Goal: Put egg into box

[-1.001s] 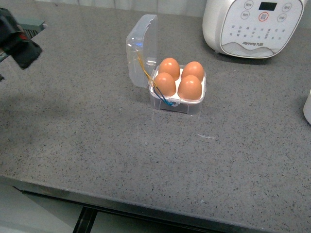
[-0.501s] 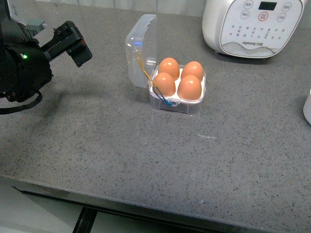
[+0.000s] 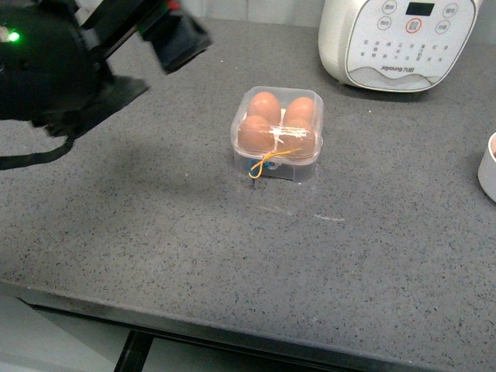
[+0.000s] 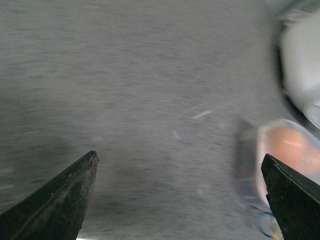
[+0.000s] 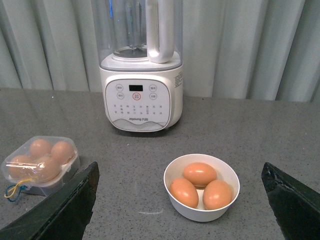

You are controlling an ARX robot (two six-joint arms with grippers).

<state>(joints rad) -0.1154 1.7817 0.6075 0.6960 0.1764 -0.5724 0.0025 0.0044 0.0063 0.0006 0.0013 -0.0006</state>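
The box is a small clear plastic case near the middle of the counter. Its lid is down over four brown eggs, and I cannot tell the task's egg from the others. Yellow and blue cords hang at its front. My left gripper is open and empty, above the counter to the left of the box. Its wrist view is blurred and shows the box beside one finger. My right gripper is open and empty. The box also shows in its wrist view.
A round white bowl holding three brown eggs sits on the counter in front of the right gripper; its edge shows at the far right of the front view. A big white kitchen appliance stands behind the box.
The box's lid, upright and open before, is now down over the eggs. My left arm has swung in from the left edge towards the box and up.
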